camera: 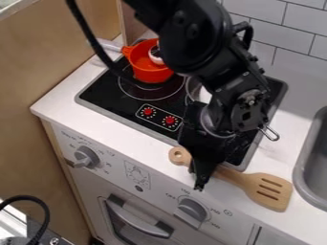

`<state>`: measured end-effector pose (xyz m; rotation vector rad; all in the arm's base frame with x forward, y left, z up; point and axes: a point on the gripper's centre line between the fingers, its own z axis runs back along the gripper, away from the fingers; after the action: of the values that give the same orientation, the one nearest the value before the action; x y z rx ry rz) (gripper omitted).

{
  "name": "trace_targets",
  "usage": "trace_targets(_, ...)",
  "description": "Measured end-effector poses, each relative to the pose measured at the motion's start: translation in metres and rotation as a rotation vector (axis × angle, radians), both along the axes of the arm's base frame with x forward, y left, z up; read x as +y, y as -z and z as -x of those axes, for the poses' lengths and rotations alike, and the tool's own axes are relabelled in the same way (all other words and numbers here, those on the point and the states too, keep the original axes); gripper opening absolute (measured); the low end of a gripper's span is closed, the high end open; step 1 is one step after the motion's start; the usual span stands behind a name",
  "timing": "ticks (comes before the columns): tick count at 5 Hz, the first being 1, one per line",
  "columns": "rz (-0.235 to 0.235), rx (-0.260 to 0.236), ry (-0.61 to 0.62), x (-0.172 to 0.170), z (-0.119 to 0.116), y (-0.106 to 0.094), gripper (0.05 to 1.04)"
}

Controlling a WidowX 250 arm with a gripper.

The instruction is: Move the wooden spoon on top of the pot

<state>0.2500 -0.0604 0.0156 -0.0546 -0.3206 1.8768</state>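
Observation:
The black gripper [201,178] hangs down over the handle of the wooden spoon, at the front edge of the counter. This slotted wooden spoon [246,179] lies slantwise along the front of the stovetop; its round handle end is left of the gripper and its wide slotted head is to the right. The gripper hides part of the handle, and whether it holds the handle cannot be made out. An orange pot [150,72] stands on the back left burner with something round and whitish in it. A metal pot [202,94] is mostly hidden behind the arm.
The black stovetop [105,93] carries two red knobs. A grey sink [314,158] lies at the right edge. Wire handle [271,134] sticks out right of the arm. Oven knobs [191,212] project from the front panel below the counter [76,91].

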Motion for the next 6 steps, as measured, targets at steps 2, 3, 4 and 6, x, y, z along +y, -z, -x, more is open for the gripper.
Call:
trace_targets(2, 0.020, -0.041, 0.004, 0.0036, -0.0069, -0.0004, 0.812)
trace_targets(3, 0.017, -0.037, 0.007, 0.0044, -0.0052, 0.0003, 0.535)
trace_targets(4, 0.031, -0.022, 0.008, 0.0039, -0.0024, 0.0009, 0.329)
trace_targets(6, 0.049, 0.039, 0.018, 0.0093, 0.0011, -0.0012, 0.281)
